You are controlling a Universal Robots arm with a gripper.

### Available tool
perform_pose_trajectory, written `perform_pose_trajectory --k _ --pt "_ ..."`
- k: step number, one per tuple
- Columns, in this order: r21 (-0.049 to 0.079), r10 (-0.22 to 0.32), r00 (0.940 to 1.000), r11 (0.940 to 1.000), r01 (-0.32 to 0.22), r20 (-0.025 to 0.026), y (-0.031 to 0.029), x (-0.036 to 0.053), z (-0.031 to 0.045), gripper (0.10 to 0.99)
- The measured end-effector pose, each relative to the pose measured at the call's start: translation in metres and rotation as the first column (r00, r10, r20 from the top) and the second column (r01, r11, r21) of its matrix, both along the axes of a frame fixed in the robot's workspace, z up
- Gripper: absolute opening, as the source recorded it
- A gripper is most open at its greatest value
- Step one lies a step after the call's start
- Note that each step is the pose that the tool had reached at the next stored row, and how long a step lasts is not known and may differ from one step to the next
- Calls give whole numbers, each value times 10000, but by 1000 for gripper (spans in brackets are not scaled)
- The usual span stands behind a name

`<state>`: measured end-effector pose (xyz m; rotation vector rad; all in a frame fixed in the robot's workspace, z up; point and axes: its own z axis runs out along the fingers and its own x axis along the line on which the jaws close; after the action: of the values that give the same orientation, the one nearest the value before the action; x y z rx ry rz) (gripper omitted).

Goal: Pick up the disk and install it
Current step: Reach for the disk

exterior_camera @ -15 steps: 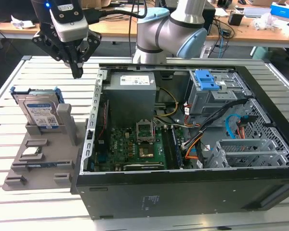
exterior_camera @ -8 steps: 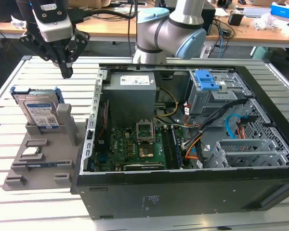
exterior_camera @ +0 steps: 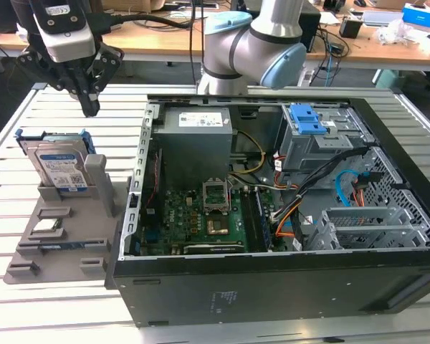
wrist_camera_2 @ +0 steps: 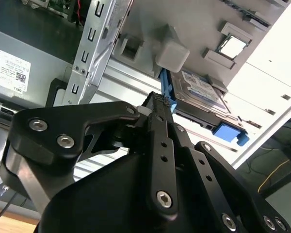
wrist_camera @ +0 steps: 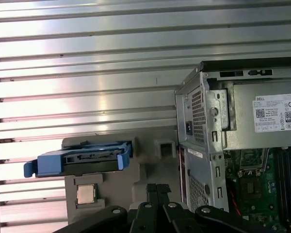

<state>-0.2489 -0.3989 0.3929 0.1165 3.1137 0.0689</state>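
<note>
Well, the slatted table (exterior_camera: 129,115) bears an open computer case (exterior_camera: 272,294); beside it, on the exterior view's left, a gray holder (exterior_camera: 64,251) has the disk (exterior_camera: 57,168) standing on edge. Above the disk, apart from it, the gripper (exterior_camera: 90,107) hangs, fingers pinched together, empty.

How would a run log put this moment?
claw: shut, empty | silver metal hard drive in blue bracket: upright in grey stand, untouched

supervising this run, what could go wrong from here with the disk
The end effector hangs above the grey holder, where the disk stands on edge; a misaligned descent could strike the grey post beside it. Loose cables in the open case might snag the disk.
</note>
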Motion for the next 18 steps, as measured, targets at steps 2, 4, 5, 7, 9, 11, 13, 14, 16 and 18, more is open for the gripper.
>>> perform_pose_trajectory --k 2,4,5,7,9,11,13,14,16,18 --pt "-1 -1 10000 10000 1 0 0 -58 0 106" --pt "0 -1 10000 10000 1 0 0 -106 -1 106" --pt "-1 0 10000 10000 0 0 0 -125 -1 106" --pt "-1 0 10000 10000 0 0 0 -165 -1 106" --pt "0 0 10000 10000 0 0 0 -208 -2 106" --pt "-1 -1 10000 10000 1 0 0 -256 -2 106" --pt "0 0 10000 10000 0 0 0 -306 -2 106" --pt "0 -1 10000 10000 1 0 0 -327 -3 106" --pt "0 0 10000 10000 0 0 0 -360 -3 106" --pt "0 0 10000 10000 0 0 0 -435 -4 106"
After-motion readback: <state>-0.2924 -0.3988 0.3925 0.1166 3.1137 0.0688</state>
